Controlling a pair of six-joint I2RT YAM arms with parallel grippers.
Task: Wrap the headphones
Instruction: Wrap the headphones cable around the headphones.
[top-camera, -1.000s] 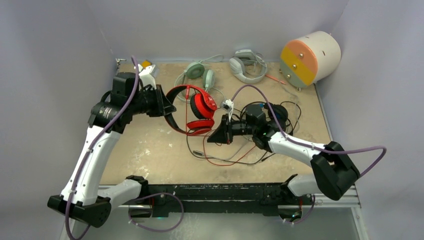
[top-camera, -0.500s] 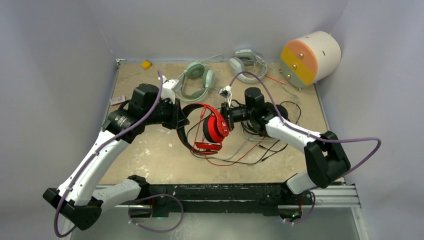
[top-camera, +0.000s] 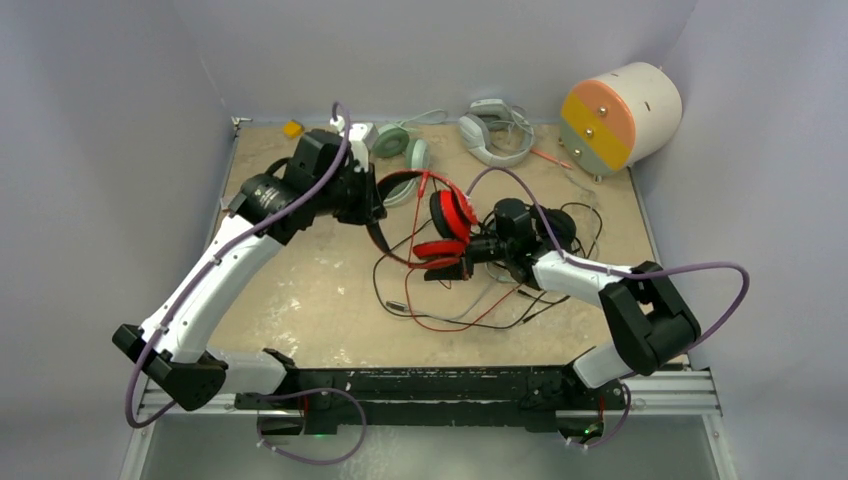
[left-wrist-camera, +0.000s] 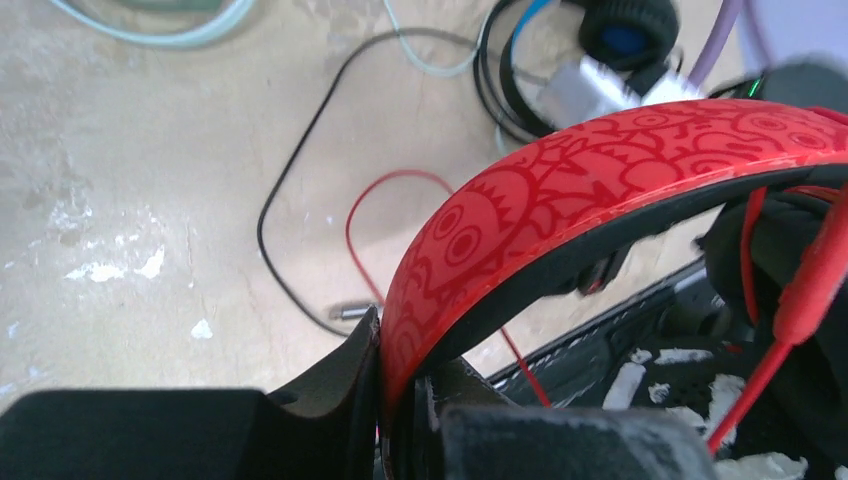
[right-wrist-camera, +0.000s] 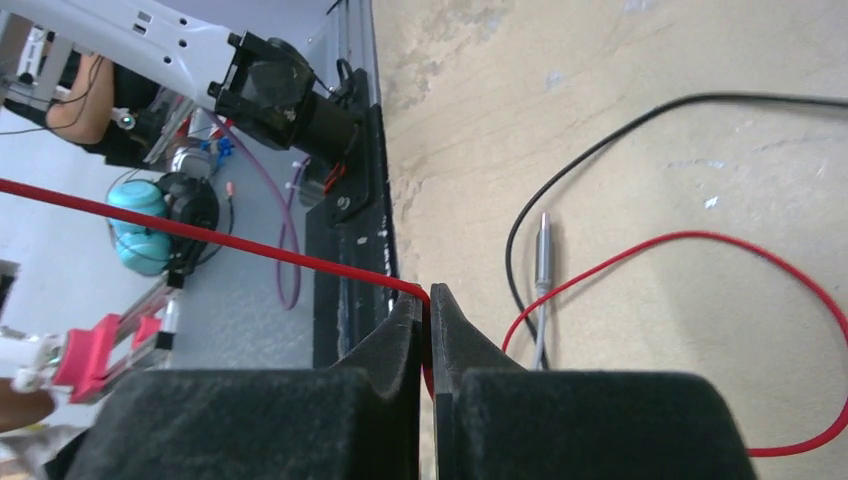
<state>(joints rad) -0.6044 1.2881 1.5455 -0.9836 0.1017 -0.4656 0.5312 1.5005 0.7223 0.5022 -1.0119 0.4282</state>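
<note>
Top external: left pincer (top-camera: 376, 214) clamped on red-and-black headphones (top-camera: 447, 212) headband; right pincer (top-camera: 445, 268) just right of it, shut on red cable (right-wrist-camera: 200, 234), slack trailing over tabletop (top-camera: 300, 300).

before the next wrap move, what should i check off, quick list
1. Left claw clamped on the red headband: ok.
2. Right claw pinching the red cable: ok.
3. Red cable clear of the black cable: not ok, they cross on the table.
4. Red cable wound on the headset: not ok, most lies loose.
5. Plug belongs to the red cable: cannot tell.
</note>
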